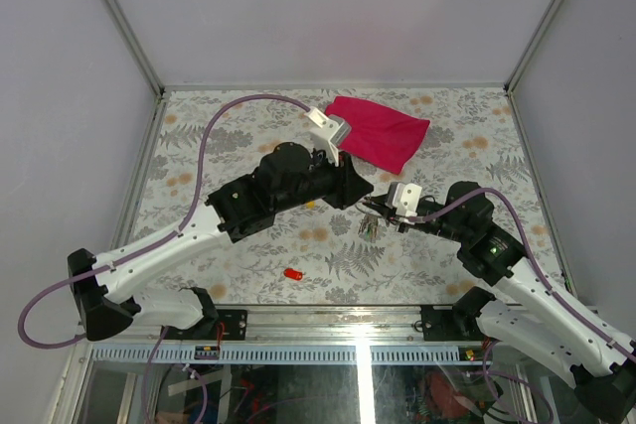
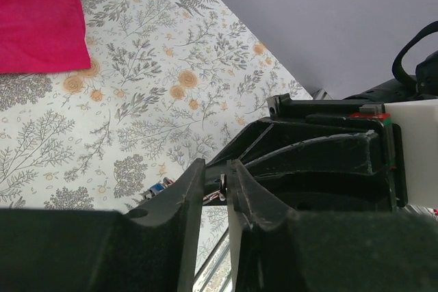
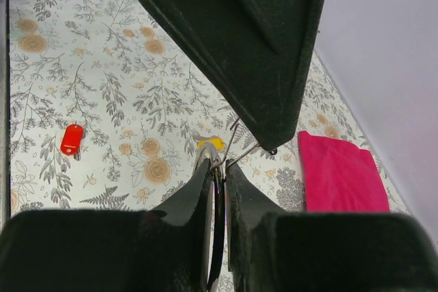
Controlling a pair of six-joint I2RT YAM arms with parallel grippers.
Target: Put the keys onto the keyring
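Angling inward, both arms' jaws meet at the keyring (image 1: 370, 222).

black-and-white arms (image 1: 159, 255) trailing purple cables (image 1: 214, 136)

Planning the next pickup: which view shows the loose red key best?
Right wrist view: the small red plastic-headed key lies unobstructed and largest there. Top view shows it tiny; left wrist view misses it.
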